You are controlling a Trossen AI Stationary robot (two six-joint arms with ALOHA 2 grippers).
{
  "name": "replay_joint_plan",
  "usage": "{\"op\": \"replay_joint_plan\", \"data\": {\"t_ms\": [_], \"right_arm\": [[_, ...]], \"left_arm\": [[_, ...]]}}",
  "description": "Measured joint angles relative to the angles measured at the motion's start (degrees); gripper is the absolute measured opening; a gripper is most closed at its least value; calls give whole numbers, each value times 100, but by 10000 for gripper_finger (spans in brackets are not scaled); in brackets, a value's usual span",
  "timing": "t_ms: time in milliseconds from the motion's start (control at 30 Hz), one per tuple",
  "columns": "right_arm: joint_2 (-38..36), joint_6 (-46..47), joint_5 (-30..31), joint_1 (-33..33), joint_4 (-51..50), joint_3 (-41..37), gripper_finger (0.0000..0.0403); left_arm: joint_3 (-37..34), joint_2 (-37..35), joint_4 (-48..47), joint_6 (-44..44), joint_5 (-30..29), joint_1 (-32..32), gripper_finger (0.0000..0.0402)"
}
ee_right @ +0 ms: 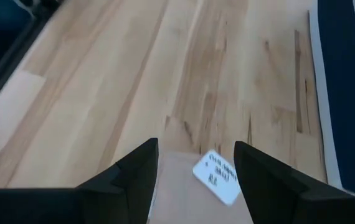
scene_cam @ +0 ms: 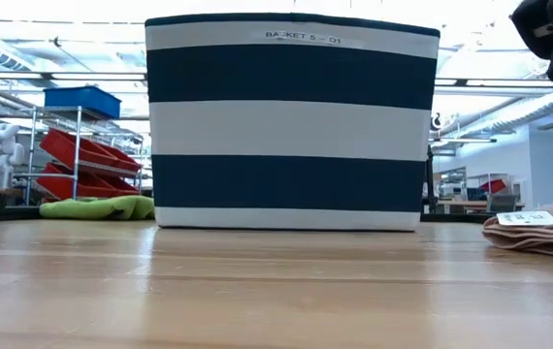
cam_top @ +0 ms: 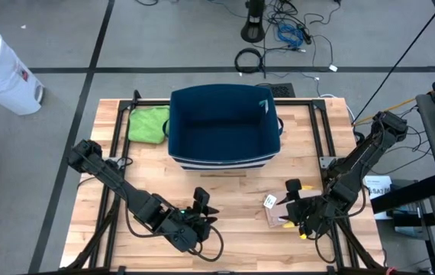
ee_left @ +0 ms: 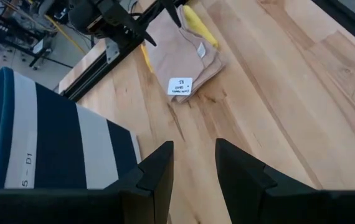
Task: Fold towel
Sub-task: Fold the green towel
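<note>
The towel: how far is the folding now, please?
The beige towel already lies as a small folded stack with a white tag on top, so the folding looks mostly done. In hand: the right hand hovers open over it, gripping nothing; the left hand waits open, empty. Possibly left: putting it in the striped basket.

A: Where are the cameras looking from?
B: One is looking straight down on the table [cam_top: 225, 221]; another is sitting low, facing the basket [scene_cam: 291, 121]. Both wrist cameras are sharing the tagged towel [ee_left: 187, 59].
</note>
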Motion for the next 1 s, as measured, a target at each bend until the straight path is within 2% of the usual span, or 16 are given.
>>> {"op": "replay_joint_plan", "data": {"t_ms": [233, 567, 1000], "right_arm": [[0, -686, -18, -185, 776, 0, 196], [0, -989, -29, -445, 1366, -2, 196], [0, -1044, -29, -444, 1376, -2, 196]], "left_arm": [[2, 0, 6, -3, -2, 0, 125], [2, 0, 6, -20, 0, 0, 125], [1, 2, 8, -18, 0, 0, 125]]}}
